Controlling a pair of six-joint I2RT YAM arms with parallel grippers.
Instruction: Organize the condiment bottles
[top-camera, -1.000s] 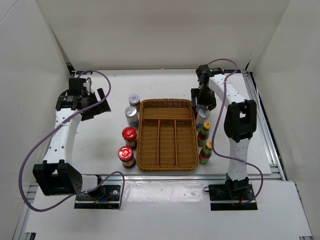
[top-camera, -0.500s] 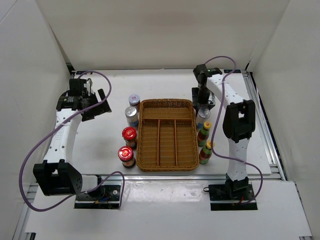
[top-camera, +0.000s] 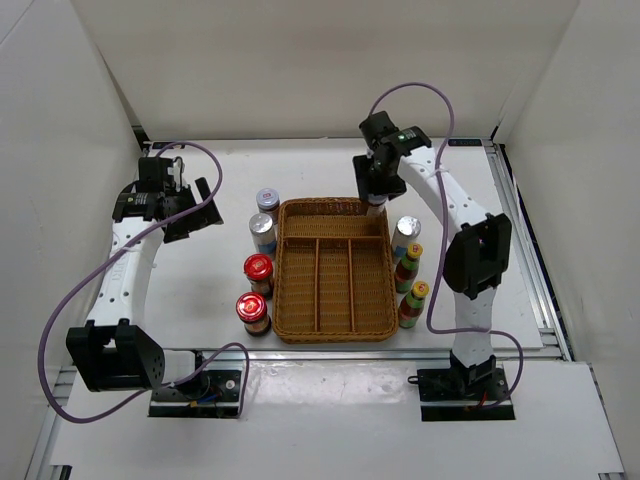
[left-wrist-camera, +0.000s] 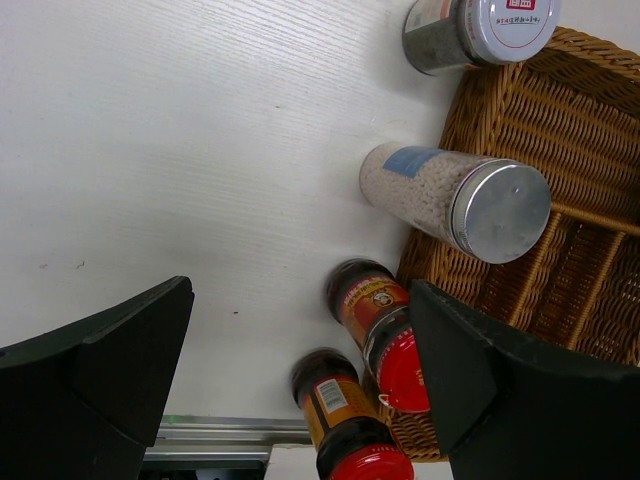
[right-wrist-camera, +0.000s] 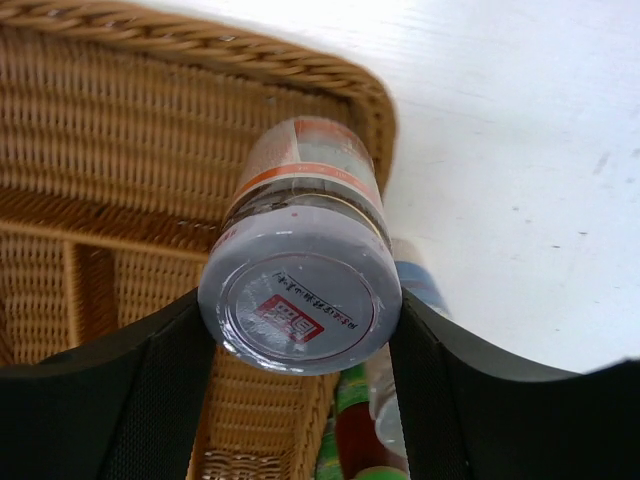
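My right gripper (top-camera: 372, 196) is shut on a silver-lidded bottle (right-wrist-camera: 300, 290) with an orange band, held in the air over the far right corner of the wicker tray (top-camera: 279, 290). Right of the tray stand a silver-lidded bottle (top-camera: 406, 231) and two yellow-capped sauce bottles (top-camera: 408, 262) (top-camera: 413, 300). To the tray's left are a silver-lidded jar (top-camera: 268, 199), a white and blue bottle (top-camera: 262, 230) and two red-lidded jars (top-camera: 259, 270) (top-camera: 252, 311). My left gripper (top-camera: 190, 210) hangs open to the left of that row, holding nothing.
The tray has one cross compartment at the far end and three long ones; nothing lies in them. White walls close in the table on three sides. A metal rail (top-camera: 530, 260) runs along the right edge.
The right gripper closed on the silver-lidded bottle right of the tray, lifted it and carried it left over the tray's far right corner. The left arm has not moved.
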